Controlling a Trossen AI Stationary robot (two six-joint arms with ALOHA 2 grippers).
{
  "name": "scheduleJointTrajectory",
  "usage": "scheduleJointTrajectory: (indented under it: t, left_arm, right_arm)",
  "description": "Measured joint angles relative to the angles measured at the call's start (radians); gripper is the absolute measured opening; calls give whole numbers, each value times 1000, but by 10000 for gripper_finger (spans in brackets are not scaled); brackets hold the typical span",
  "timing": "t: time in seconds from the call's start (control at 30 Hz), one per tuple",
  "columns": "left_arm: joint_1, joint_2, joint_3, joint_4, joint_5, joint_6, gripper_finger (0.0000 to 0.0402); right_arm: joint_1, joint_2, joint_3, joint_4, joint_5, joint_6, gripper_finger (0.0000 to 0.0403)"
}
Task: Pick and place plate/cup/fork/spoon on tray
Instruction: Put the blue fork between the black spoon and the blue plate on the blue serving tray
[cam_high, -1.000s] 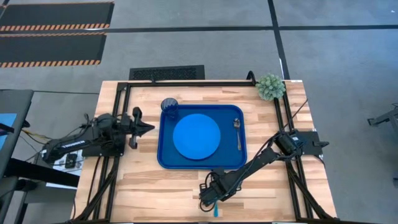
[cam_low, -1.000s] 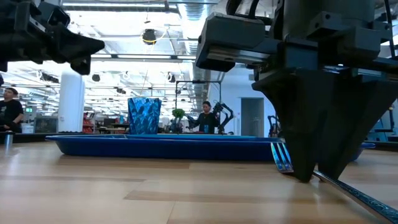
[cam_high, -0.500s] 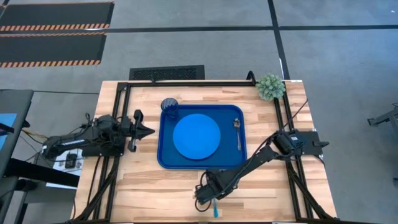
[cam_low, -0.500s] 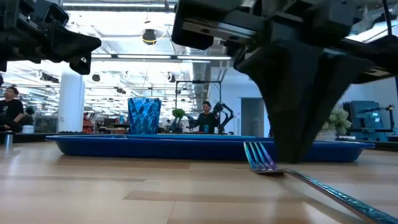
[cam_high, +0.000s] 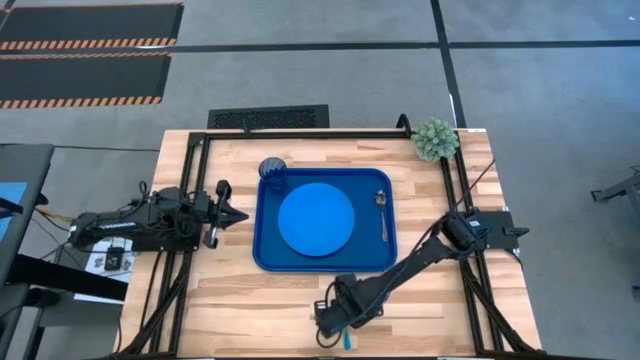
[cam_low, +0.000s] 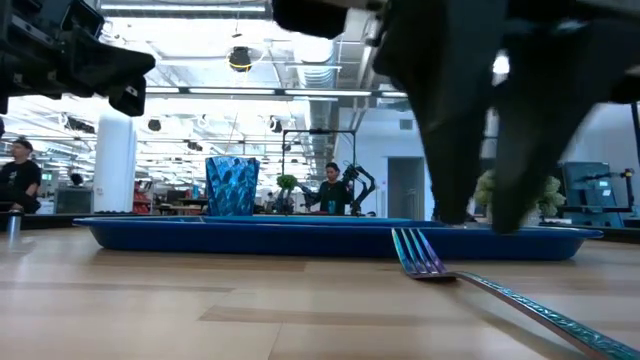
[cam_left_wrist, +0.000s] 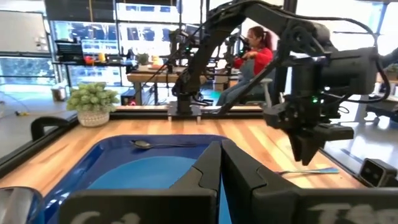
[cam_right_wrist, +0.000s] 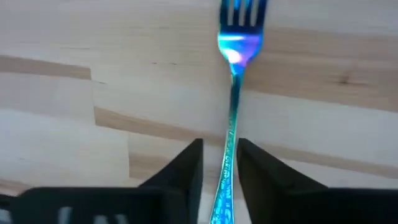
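Note:
The light-blue fork (cam_right_wrist: 235, 93) lies flat on the wood near the table's near edge (cam_high: 345, 340), tines toward the tray (cam_low: 420, 255). My right gripper (cam_right_wrist: 221, 149) is open above it, one finger on either side of the handle and clear of it (cam_low: 485, 222). The dark-blue tray (cam_high: 262, 262) holds the blue plate (cam_high: 316, 220), with the cup (cam_high: 273, 172) in its far left corner and the grey spoon (cam_high: 382, 212) along its right side. My left gripper (cam_high: 238, 213) is shut and empty, left of the tray.
A small potted plant (cam_high: 435, 140) stands at the table's far right corner. Black frame rails (cam_high: 195, 200) run along the table's left, far and right sides. Bare wood lies between the tray and the near edge.
My right gripper has shut down at the fork, then risen off the table and opened. The fork's tine end has slid a little toward the table's left and now lies still. My left gripper has moved slightly toward the table's near edge.

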Motion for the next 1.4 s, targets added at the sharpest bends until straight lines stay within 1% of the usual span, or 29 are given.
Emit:
scheduleJointTrajectory:
  t: [0.07, 0.17, 0.47, 0.6, 0.7, 0.83, 0.93, 1.07, 1.3, 1.4]
  left_arm:
    - [-6, 0, 0, -3, -20, 4, 0]
    - [-12, 0, 0, -7, -37, 4, 0]
    - [-17, 0, 0, -9, -57, 3, 0]
    - [-17, 0, 0, -11, -61, 4, 0]
    - [-17, 0, 0, -11, -62, 4, 0]
    - [-17, 0, 0, -11, -62, -1, 0]
    - [-17, 8, 0, -10, -64, -2, 0]
    - [-17, 21, 0, -10, -71, -3, 0]
    - [-17, 40, 0, -13, -81, -12, 0]
    - [-17, 40, 0, -12, -81, -14, 0]
  right_arm:
    - [11, 0, 0, -25, 28, 27, 137]
    - [15, 0, -14, -41, 53, 39, 144]
    - [11, 1, -32, -26, 88, -26, 126]
    - [5, 3, -32, -12, 88, -40, 121]
    - [3, 33, -32, 9, 76, -59, 122]
    - [-9, 60, -28, 42, 11, -89, 122]
    - [-7, 60, -29, 44, 33, -92, 118]
    - [-8, 55, -31, 37, 38, -91, 97]
    - [-14, 54, -31, 33, 32, -87, 32]
    - [-14, 53, -31, 36, 32, -86, 16]
